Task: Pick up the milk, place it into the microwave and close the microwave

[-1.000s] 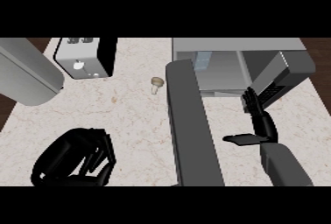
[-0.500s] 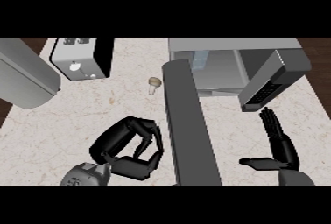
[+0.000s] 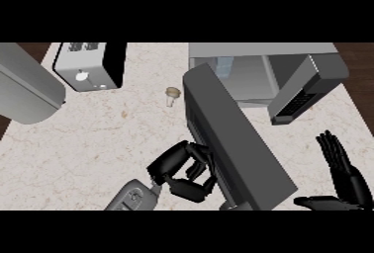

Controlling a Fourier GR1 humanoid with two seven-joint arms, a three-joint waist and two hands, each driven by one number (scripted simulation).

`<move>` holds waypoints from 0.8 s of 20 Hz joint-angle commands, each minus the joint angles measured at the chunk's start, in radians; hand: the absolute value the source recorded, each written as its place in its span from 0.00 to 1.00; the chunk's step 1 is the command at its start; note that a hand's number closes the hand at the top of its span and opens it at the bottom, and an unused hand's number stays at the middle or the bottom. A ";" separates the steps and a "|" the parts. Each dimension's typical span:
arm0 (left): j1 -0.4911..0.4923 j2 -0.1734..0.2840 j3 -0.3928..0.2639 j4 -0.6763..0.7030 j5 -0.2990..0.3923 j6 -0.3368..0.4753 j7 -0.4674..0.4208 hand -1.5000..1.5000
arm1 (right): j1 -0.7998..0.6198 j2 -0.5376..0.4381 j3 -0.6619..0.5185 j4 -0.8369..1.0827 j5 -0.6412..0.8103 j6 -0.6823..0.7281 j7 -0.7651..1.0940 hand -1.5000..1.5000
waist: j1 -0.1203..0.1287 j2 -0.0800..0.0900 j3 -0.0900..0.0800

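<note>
The microwave [image 3: 263, 54] stands at the back right with its dark door [image 3: 237, 143] swung out toward me. Inside, at the cavity's left, a pale blue-white shape [image 3: 223, 65] shows, likely the milk, partly hidden by the door's top edge. My left hand [image 3: 181, 170] is on the left, outer side of the door near its free end, fingers curled, knuckles against the panel and holding nothing. My right hand [image 3: 342, 175] rests at the lower right, fingers straight and pointing up, apart from the door.
A silver and black toaster [image 3: 91, 66] stands at the back left, with a large grey rounded appliance [image 3: 25, 91] at the left edge. A small mushroom [image 3: 172, 94] lies on the marble counter [image 3: 95, 143] just left of the door's hinge.
The left hand has moved up and right against the door, and the door's free end has swung right. The right hand has drifted toward the lower right.
</note>
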 commanded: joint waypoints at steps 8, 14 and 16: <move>-0.151 -0.004 -0.261 0.326 0.228 0.401 -0.261 1.00 | 0.087 -0.059 0.031 -0.303 -0.182 0.193 0.099 0.00 | -0.040 0.011 -0.002; -0.244 -0.004 -0.353 0.399 0.387 0.415 -0.210 1.00 | 0.151 -0.094 0.058 -0.481 -0.232 0.207 0.171 0.00 | -0.092 0.016 -0.003; -0.235 -0.004 -0.394 0.371 0.423 0.457 -0.242 1.00 | 0.131 -0.092 0.086 -0.523 -0.269 0.226 0.235 0.00 | -0.101 0.019 -0.005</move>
